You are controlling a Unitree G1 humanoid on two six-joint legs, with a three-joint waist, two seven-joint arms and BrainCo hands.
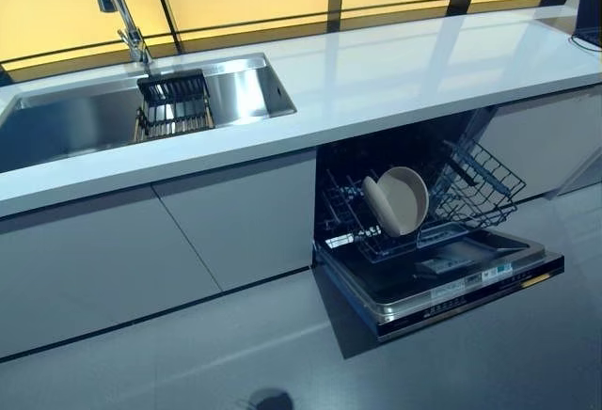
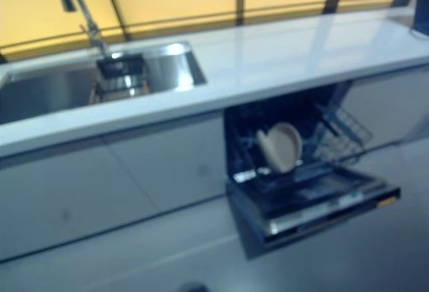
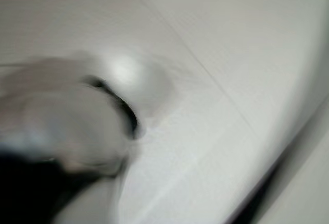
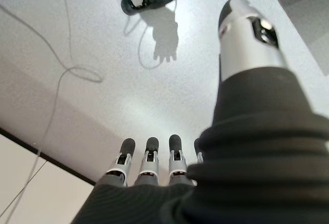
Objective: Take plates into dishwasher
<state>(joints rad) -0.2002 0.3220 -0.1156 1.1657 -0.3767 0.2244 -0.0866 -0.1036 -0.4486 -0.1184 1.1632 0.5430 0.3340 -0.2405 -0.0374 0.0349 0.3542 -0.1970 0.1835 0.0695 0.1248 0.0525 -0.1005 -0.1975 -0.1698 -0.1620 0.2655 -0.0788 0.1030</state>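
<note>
Dishwasher (image 1: 437, 269) is under the white counter (image 1: 395, 76) with its door dropped flat and the lower rack (image 1: 475, 189) pulled out over it. Two beige plates (image 1: 398, 201) stand on edge in that rack, leaning against each other, roughly in the middle. Off to the left there's a steel sink (image 1: 66, 123) with a dark wire basket (image 1: 174, 102) sitting in it, right under the faucet (image 1: 122, 10). Right hand (image 4: 241, 147) shows only in its wrist view, hanging over bare floor, fingers straight and relaxed, nothing in it. Left hand (image 3: 67, 131) is just a smear in its own wrist view, so I can't tell what the fingers are doing.
</note>
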